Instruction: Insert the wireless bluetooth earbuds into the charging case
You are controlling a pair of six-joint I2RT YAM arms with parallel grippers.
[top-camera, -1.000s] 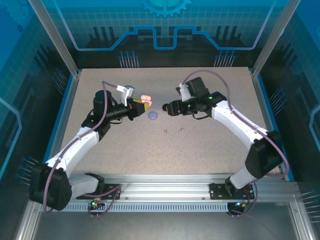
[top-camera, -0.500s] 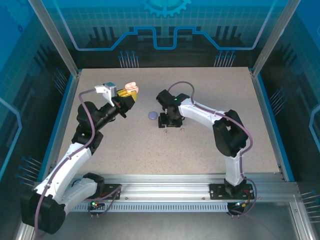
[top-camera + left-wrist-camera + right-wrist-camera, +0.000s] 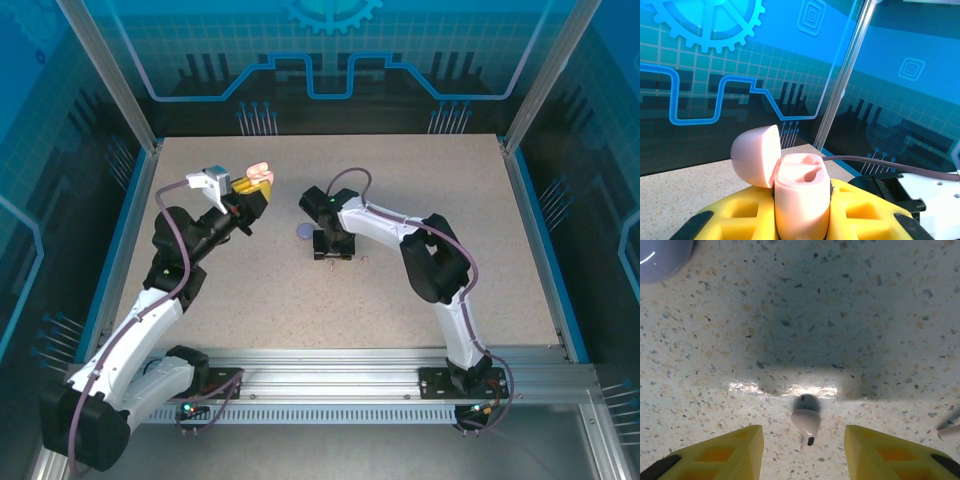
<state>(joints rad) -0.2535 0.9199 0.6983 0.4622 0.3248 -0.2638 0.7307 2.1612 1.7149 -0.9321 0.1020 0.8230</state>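
The earbud (image 3: 806, 421) lies on the speckled table (image 3: 865, 315), directly under the right claw (image 3: 801, 436). It is pale, nearly white in the glare, w/ a dark rounded tip at the far end and a short stem pointing back toward the camera. The claw's jaws stand apart. One yellow finger (image 3: 720, 452) is on the left and the other on the right, and the earbud sits roughly midway btw them, touching neither. Bare table shows in the gap on each side. A bright reflection streaks the surface just beyond the tip.

A second earbud (image 3: 949, 430) sits near the right edge of that wrist view, only partly in frame (from above it shows as a tiny mark (image 3: 362, 262) just right of the claw). A lilac case (image 3: 660, 252), round and glossy, is cut off at the top-left corner. In the top view it lies (image 3: 304, 232) just left of the right claw, apart from it.

Well to the left, the left claw (image 3: 802, 212) is raised off the table and tilted up, clamped on the charging case (image 3: 800, 195). The case is pinkish-beige and its base is pinched btw the yellow pads. Its domed lid (image 3: 756, 155) is swung open to the left, so a moulded recess shows in the top. A dark cable (image 3: 865, 161) runs behind it.

Behind is a blue backdrop (image 3: 715, 60) w/ a gear graphic and circuit-style lines.
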